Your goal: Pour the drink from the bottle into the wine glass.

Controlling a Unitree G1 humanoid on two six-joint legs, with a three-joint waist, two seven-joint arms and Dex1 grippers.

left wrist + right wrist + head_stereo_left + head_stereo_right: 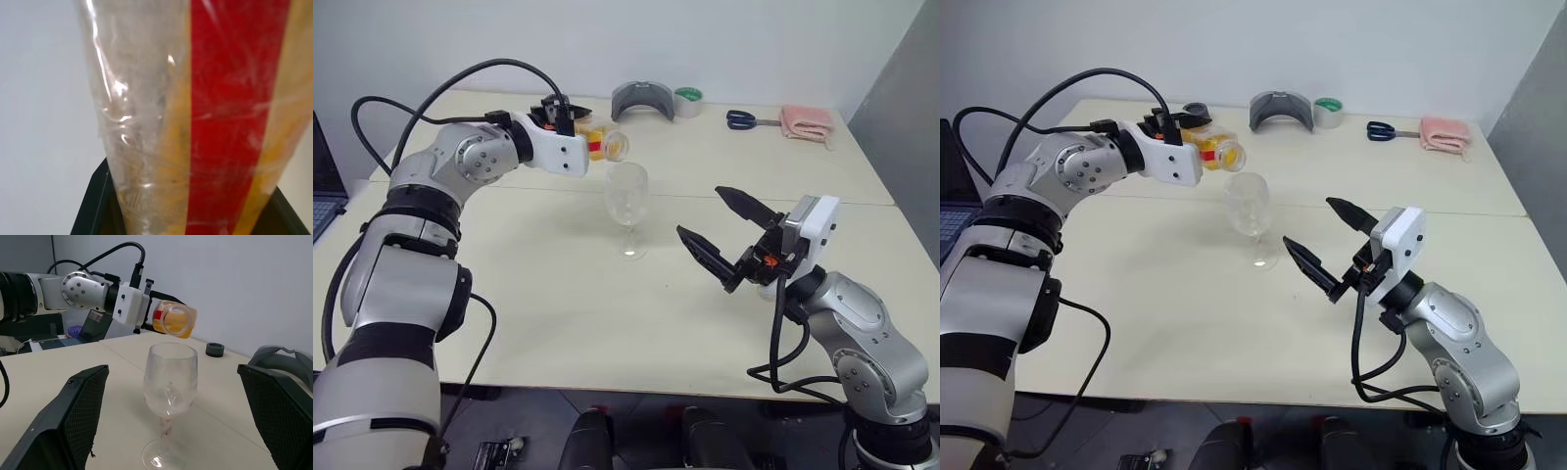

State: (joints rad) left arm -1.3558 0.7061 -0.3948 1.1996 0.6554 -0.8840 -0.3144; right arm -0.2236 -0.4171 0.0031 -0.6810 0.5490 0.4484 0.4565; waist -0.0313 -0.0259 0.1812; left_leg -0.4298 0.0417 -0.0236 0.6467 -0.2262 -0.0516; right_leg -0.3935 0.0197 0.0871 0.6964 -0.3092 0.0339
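Right wrist view: the left gripper [146, 313] clamps the bottle [173, 319] tipped level, mouth above the upright, clear wine glass [168, 387] at frame centre; the right gripper [720, 235] gapes wide, empty.

The clear bottle [173, 319] holds orange-yellow drink [177, 322] and wears a red label band (red between yellow up close), above a colourless wine glass [168, 396] on a cream table [558, 304].

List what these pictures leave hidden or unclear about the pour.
- Left gripper fingers: right wrist view, mostly behind the small clear plastic bottle with red label.
- Orange-yellow drink: whether any leaves the mouth, too small.
- Clear stemmed wine glass: contents, too faint.
- Cap: cannot tell where.
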